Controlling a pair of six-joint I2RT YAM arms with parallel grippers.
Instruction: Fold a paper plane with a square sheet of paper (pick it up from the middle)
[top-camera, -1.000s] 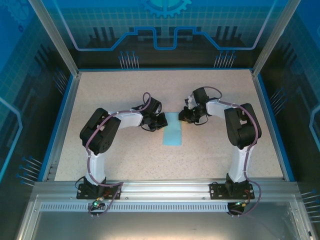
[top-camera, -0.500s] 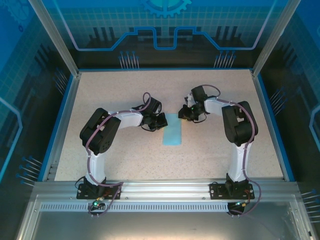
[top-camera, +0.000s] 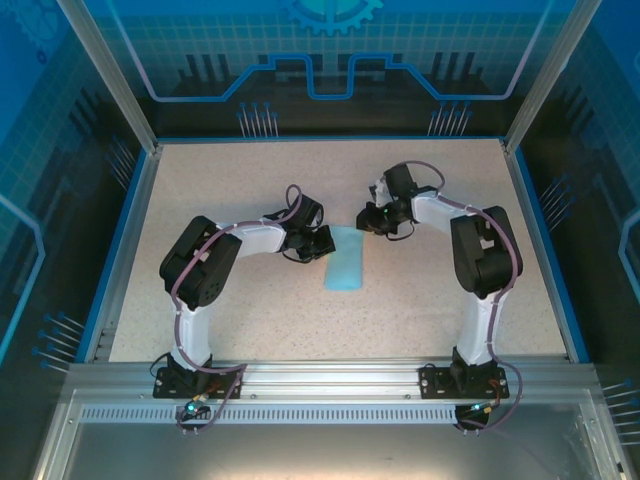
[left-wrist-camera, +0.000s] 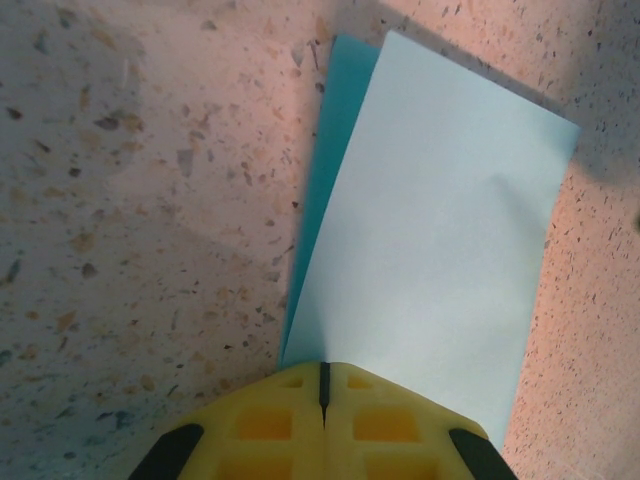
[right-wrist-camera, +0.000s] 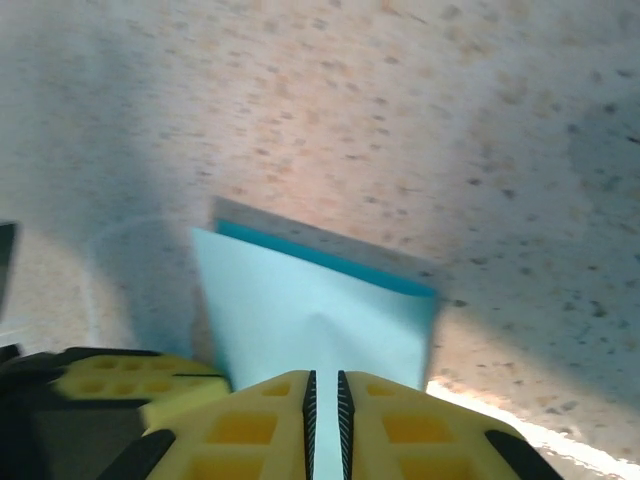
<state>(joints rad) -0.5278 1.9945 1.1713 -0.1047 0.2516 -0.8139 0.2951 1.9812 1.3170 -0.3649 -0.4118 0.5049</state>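
Note:
The light-blue paper (top-camera: 345, 268) lies flat mid-table as a narrow rectangle, folded in half. A darker blue strip of its lower layer shows along one edge in both wrist views. My left gripper (top-camera: 322, 243) sits at the upper left edge of the paper (left-wrist-camera: 430, 230). In its wrist view that gripper (left-wrist-camera: 323, 375) is shut, its yellow fingers tight together over the sheet's corner. My right gripper (top-camera: 371, 222) hovers by the far right corner of the paper (right-wrist-camera: 310, 310). That gripper (right-wrist-camera: 323, 385) has only a thin slit between its jaws, and a small dimple marks the sheet ahead of it.
Speckled beige tabletop (top-camera: 250, 320) surrounds the sheet, with a blue rim (top-camera: 120, 250) and metal frame posts at the sides. Both arm bases stand at the near edge.
My right gripper has drawn back a little toward the far side, off the paper's top corner. The left gripper and the paper have stayed put.

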